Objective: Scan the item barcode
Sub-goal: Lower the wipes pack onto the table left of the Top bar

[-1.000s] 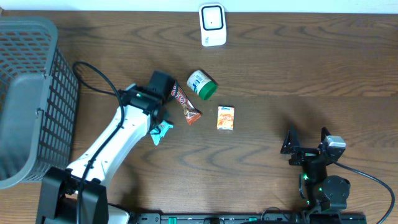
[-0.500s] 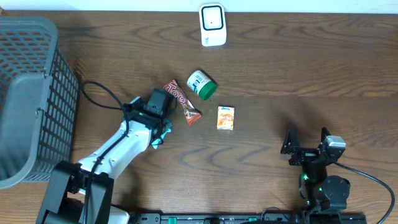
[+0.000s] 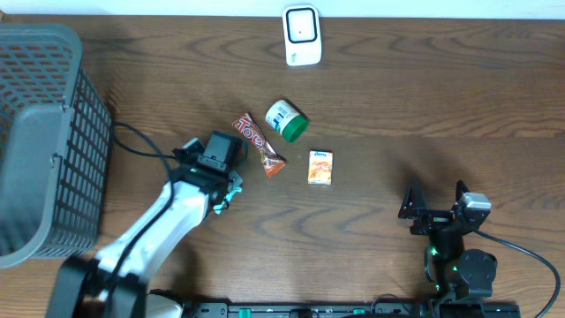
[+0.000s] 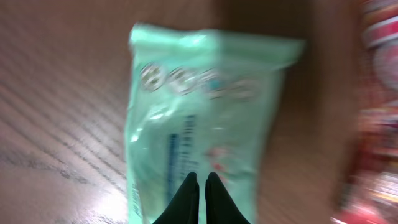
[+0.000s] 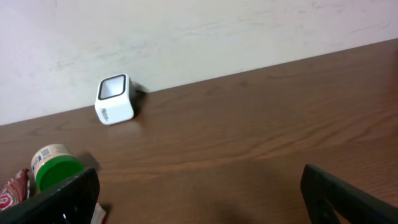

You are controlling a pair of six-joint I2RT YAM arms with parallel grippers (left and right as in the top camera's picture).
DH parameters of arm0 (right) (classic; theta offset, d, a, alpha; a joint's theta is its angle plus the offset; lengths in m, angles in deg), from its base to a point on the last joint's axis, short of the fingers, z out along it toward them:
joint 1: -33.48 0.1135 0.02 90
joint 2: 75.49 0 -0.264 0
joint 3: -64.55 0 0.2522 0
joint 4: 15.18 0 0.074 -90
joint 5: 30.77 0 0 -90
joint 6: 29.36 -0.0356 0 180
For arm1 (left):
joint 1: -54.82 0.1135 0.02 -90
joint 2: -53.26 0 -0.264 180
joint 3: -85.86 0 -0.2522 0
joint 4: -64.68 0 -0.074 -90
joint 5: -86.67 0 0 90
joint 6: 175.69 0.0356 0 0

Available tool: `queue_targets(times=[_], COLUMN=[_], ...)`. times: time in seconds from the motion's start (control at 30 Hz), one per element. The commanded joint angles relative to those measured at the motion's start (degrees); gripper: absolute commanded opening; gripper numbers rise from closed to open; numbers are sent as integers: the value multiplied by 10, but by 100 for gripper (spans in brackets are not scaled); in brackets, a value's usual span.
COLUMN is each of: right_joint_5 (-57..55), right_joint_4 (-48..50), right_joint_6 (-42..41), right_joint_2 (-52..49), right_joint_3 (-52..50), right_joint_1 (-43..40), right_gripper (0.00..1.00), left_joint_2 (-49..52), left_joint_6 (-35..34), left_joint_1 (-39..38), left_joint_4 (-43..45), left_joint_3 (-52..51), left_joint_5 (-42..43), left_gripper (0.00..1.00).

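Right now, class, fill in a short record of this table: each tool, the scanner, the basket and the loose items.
left tool: shut, over the packet; grip unclear
right tool: open, empty
scanner: far edge, alone
basket: left side
mid-table: candy bar, tub, orange box

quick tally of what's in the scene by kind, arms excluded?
Soft packets: 2, the mint-green packet and the red-brown snack wrapper
Orange carton: 1
Green-lidded tub: 1
White barcode scanner: 1
Grey mesh basket: 1
Total: 6
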Motion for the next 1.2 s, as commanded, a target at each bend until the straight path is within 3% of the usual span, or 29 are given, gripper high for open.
queue_targets(times=[0.0, 0.2, 0.6, 0.9, 1.17], right_joint_5=[-3, -3, -3, -3, -3], right_joint_4=[-2, -2, -2, -2, -2], right_joint_6=[-5, -5, -5, -5, -5], right_joint_2=[3, 3, 3, 3, 3], right_joint_3=[-1, -1, -1, -1, -1], right_joint_1=[11, 11, 11, 11, 11], right_gripper=[99, 99, 99, 99, 99], left_joint_2=[-67, -77, 83, 81, -5], left_joint_6=[27, 23, -89, -51, 4], left_joint_1=[2, 3, 22, 21, 21], left_joint_4=[3, 0, 9, 37, 17], left_joint_3=[28, 22, 9, 11, 11], left_joint_5=[-18, -54, -26, 57, 75], left_gripper=[7, 8, 8, 7, 8])
